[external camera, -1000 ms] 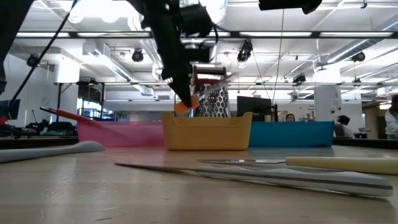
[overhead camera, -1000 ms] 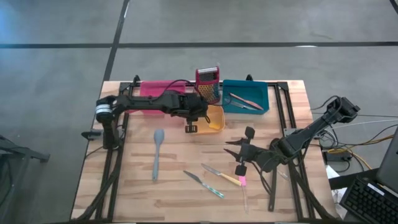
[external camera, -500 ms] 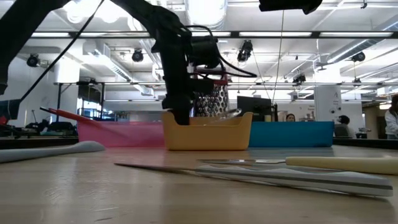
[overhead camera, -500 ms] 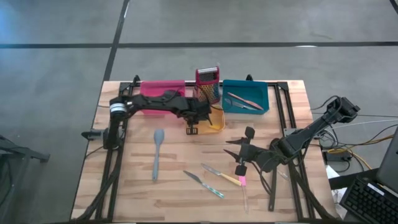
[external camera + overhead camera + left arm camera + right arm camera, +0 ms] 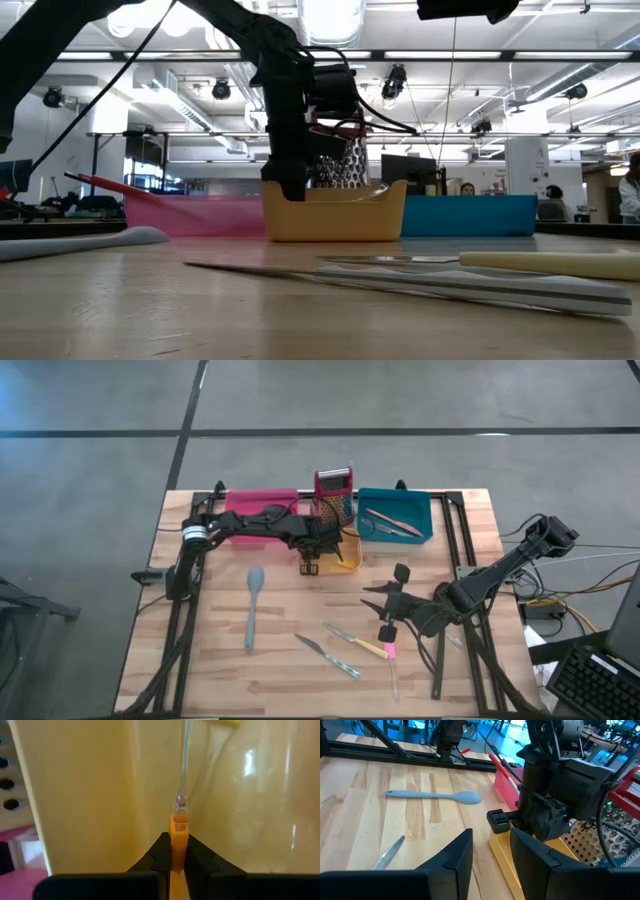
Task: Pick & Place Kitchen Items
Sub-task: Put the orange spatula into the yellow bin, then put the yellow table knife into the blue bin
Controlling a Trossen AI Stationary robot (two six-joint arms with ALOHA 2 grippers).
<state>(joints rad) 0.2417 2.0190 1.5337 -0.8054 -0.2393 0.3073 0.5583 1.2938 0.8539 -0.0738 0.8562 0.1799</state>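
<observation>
My left gripper (image 5: 333, 546) reaches down into the yellow-orange tray (image 5: 350, 562), shut on a slim utensil with an orange handle (image 5: 178, 832) and a clear blade (image 5: 184, 765). In the low view the gripper (image 5: 288, 180) dips behind the tray's near wall (image 5: 335, 215). My right gripper (image 5: 386, 606) waits open and empty over the table's right half. A grey spatula (image 5: 252, 606), slim metal knives (image 5: 327, 656), a yellow-handled knife (image 5: 364, 646) and a pink-handled piece (image 5: 391, 657) lie flat on the table. My left gripper pinches the utensil's orange handle (image 5: 178, 851) between its two fingers, which lie along the utensil. The blade points away from the gripper, inside the tray. Whether the utensil touches the tray's floor I cannot tell.
A pink tray (image 5: 250, 500), an upright red box grater (image 5: 336, 495) and a teal tray (image 5: 398, 518) holding utensils stand along the far edge, right beside the yellow-orange tray. Black frame rails run down both table sides.
My left gripper has gone down and a little toward the table's right edge, from above the yellow-orange tray's rim into the tray, carrying the orange-handled utensil with it. The orange handle has dropped out of sight behind the tray wall in the low view.
</observation>
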